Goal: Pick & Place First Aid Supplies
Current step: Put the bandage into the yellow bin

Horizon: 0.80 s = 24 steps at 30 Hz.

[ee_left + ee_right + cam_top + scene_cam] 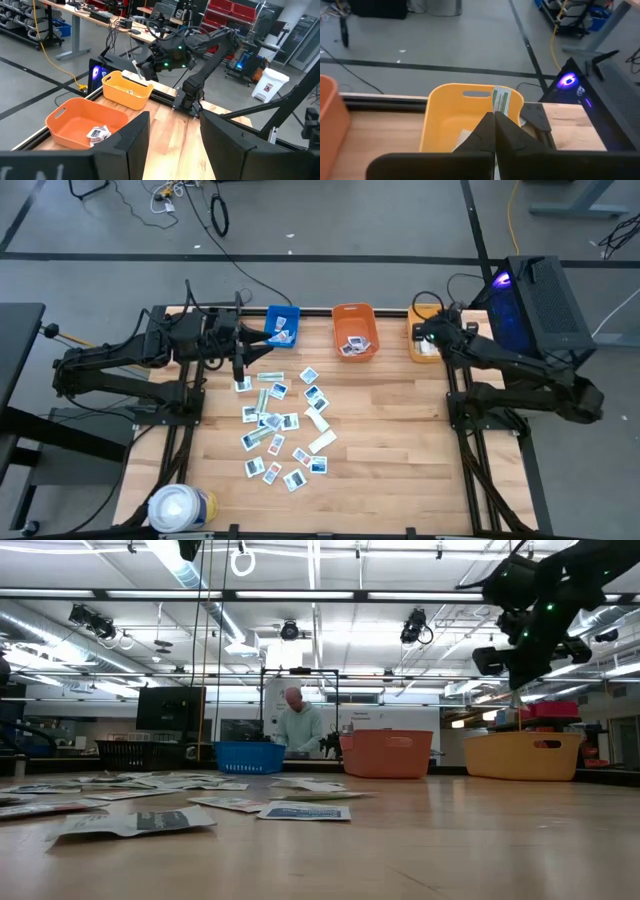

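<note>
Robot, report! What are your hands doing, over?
Right gripper shut on green packet above yellow bin. Left gripper open over packets. Nothing blocking.

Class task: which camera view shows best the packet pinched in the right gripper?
The right wrist view: the green-and-white packet stands pinched in the shut right gripper over the yellow bin. The left wrist view shows it far off and small; the high and low views do not show it clearly.

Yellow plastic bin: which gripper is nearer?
Right. The right gripper, shut on a pale green-striped packet, hangs over the yellow plastic bin. The left gripper is across the table, by the blue plastic bin.
</note>
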Available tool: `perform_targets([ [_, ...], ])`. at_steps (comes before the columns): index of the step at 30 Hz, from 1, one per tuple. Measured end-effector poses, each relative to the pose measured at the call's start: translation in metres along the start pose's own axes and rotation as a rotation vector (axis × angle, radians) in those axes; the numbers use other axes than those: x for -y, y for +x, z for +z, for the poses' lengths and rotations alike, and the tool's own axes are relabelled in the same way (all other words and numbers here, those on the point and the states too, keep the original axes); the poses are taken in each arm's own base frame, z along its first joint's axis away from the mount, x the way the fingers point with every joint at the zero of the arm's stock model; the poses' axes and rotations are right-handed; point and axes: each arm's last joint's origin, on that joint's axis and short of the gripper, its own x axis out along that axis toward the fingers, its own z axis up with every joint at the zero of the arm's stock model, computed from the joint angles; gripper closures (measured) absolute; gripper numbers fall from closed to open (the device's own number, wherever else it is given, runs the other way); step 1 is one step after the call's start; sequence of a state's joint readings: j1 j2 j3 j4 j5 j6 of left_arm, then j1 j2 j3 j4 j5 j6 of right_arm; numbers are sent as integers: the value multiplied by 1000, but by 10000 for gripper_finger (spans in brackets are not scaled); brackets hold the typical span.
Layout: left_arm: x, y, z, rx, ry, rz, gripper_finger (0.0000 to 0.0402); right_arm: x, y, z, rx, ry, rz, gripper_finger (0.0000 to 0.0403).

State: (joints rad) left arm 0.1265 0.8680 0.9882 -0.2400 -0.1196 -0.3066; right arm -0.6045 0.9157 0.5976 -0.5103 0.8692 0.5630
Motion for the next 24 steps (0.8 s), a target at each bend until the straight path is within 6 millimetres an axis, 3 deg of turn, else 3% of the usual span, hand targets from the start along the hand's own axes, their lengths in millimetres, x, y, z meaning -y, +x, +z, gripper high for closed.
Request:
perform_targets([
  [15, 0, 0, 0, 2, -4, 8, 223, -19, 36, -14, -113, -33, -65, 403],
  [24, 0, 0, 0, 3, -4, 11, 223, -23, 44, -24, -169, -20, -100, 403],
])
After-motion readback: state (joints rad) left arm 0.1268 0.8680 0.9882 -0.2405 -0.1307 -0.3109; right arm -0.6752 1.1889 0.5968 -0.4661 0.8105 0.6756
